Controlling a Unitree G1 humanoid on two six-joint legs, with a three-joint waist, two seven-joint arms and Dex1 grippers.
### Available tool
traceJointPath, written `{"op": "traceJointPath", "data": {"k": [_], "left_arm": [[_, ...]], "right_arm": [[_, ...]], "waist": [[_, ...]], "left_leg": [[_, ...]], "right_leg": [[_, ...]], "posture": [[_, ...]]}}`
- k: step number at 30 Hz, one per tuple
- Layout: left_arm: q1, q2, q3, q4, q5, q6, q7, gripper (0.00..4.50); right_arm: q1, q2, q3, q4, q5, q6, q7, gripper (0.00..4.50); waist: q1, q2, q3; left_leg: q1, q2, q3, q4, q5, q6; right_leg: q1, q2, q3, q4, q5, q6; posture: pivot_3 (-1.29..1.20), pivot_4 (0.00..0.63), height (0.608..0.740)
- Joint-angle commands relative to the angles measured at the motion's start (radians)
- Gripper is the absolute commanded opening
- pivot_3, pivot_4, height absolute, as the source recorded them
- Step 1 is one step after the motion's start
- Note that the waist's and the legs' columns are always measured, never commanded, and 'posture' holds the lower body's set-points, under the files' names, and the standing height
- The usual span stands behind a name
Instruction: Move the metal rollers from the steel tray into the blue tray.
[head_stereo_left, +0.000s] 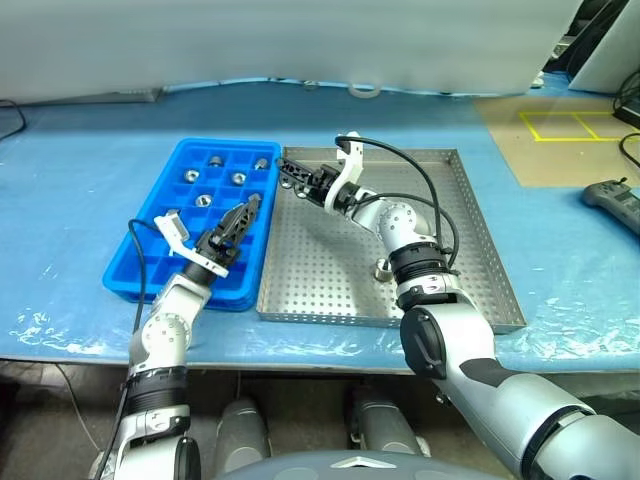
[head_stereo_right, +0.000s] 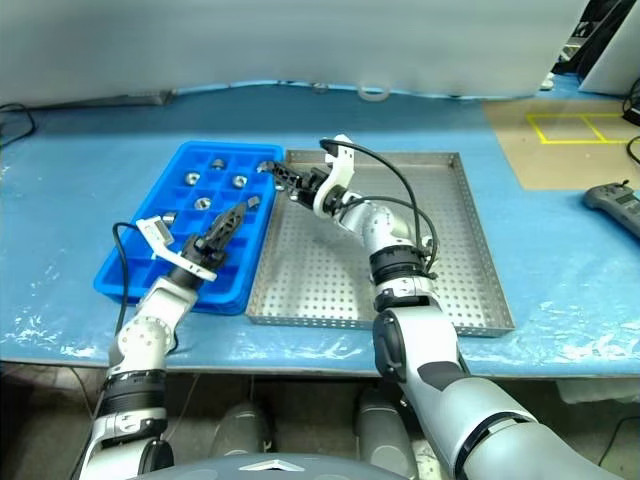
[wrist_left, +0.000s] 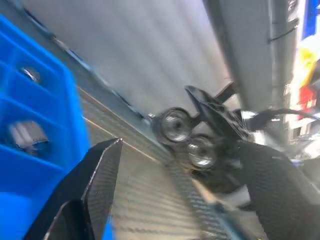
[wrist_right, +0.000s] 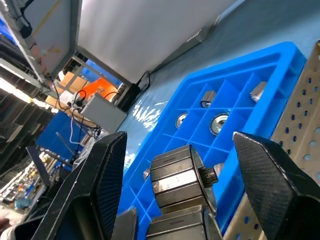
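While we looked down over the bench, covered in blue sheeting, the blue tray lay toward its left side with the steel tray touching its right edge. We saw several metal rollers sitting in separate compartments in the far half of the blue tray. One more roller remained on the perforated floor of the steel tray, near its middle and just beside the right forearm.

The left gripper hovered over the blue tray's right edge, pointing forward and to the right. In the left wrist view its fingers stood spread with nothing between them.

The right gripper reached across the far left corner of the steel tray, its tips close to the seam between the two trays. In the right wrist view its fingers stood partly open with metal rollers between them, with the blue compartments and their rollers beyond them.

A dark handheld controller lay near the bench's right edge, and a roll of tape rested near the far edge.
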Motion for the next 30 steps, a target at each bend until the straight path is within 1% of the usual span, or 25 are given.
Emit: {"op": "traceJointPath", "data": {"k": [1, 10, 14, 18, 21, 25, 26, 28, 30], "left_arm": [[0.013, 0.002, 0.027, 0.078, 0.005, -0.006, 0.004, 3.94], [0.015, 0.003, -0.009, 0.039, -0.054, 0.115, -0.051, 3.94], [-0.034, 0.003, 0.003, 0.018, -0.065, 0.128, -0.036, 3.94], [-0.072, 0.035, 0.008, 0.016, -0.010, 0.089, -0.016, 3.94], [-0.111, 0.057, 0.037, 0.015, 0.023, 0.045, 0.039, 3.94], [-0.123, 0.131, -0.035, -0.005, 0.165, 0.018, 0.066, 3.94], [-0.128, 0.136, -0.037, -0.009, 0.168, 0.018, 0.071, 3.94], [-0.135, 0.143, -0.038, -0.013, 0.169, 0.028, 0.077, 3.94], [-0.137, 0.162, -0.060, -0.011, 0.203, 0.028, 0.074, 3.94]], "right_arm": [[-0.013, 0.012, 0.001, -0.044, 0.011, -0.012, 0.014, 3.52], [-0.009, 0.016, 0.008, -0.044, 0.008, -0.014, 0.013, 3.52], [-0.009, 0.014, 0.009, -0.043, 0.005, -0.016, 0.011, 3.52], [-0.007, 0.012, 0.011, -0.043, 0.002, -0.018, 0.011, 3.52], [0.000, 0.011, 0.012, -0.046, 0.001, -0.016, 0.011, 3.52], [0.001, 0.012, 0.012, -0.044, -0.001, -0.017, 0.010, 3.52], [0.002, 0.013, 0.013, -0.044, -0.002, -0.018, 0.011, 3.52], [0.002, 0.015, 0.015, -0.042, -0.004, -0.019, 0.012, 3.52], [0.002, 0.016, 0.017, -0.041, -0.006, -0.019, 0.013, 3.52]], "waist": [[0.000, 0.000, 0.000], [0.009, 0.000, 0.000], [0.020, 0.000, 0.000], [0.022, -0.005, 0.003], [0.019, -0.009, 0.006], [0.017, -0.011, 0.007], [0.017, -0.011, 0.007], [0.018, -0.011, 0.007], [0.019, -0.011, 0.007]], "left_leg": [[0.001, 0.000, 0.000, 0.000, 0.000, 0.000], [-0.002, -0.001, 0.000, -0.001, 0.001, -0.001], [-0.004, -0.001, 0.000, -0.002, 0.001, -0.001], [-0.005, -0.001, 0.000, -0.002, 0.001, -0.001], [-0.005, 0.000, 0.000, -0.002, 0.001, -0.002], [-0.009, 0.001, 0.000, -0.002, 0.002, -0.003], [-0.012, 0.001, 0.000, -0.002, 0.002, -0.003], [-0.017, 0.000, 0.000, -0.002, 0.002, -0.001], [-0.020, 0.000, 0.000, -0.002, 0.003, 0.002]], "right_leg": [[0.000, 0.000, 0.000, 0.001, 0.000, 0.000], [-0.001, -0.001, 0.000, -0.001, 0.001, 0.001], [-0.001, -0.001, 0.000, -0.004, 0.001, 0.001], [-0.002, -0.001, -0.001, -0.005, 0.001, 0.001], [-0.002, 0.000, -0.001, -0.004, 0.001, 0.001], [-0.007, 0.001, -0.001, -0.004, 0.001, 0.001], [-0.009, 0.001, -0.001, -0.004, 0.002, 0.002], [-0.014, 0.001, -0.001, -0.004, 0.005, 0.007], [-0.016, 0.001, -0.001, -0.003, 0.006, 0.007]], "posture": [[-0.30, 0.150, 0.740], [-0.30, 0.150, 0.740], [-0.30, 0.150, 0.740], [-0.31, 0.150, 0.740], [-0.31, 0.150, 0.740], [-0.30, 0.150, 0.740], [-0.30, 0.150, 0.740], [-0.30, 0.150, 0.740], [-0.30, 0.150, 0.740]]}}
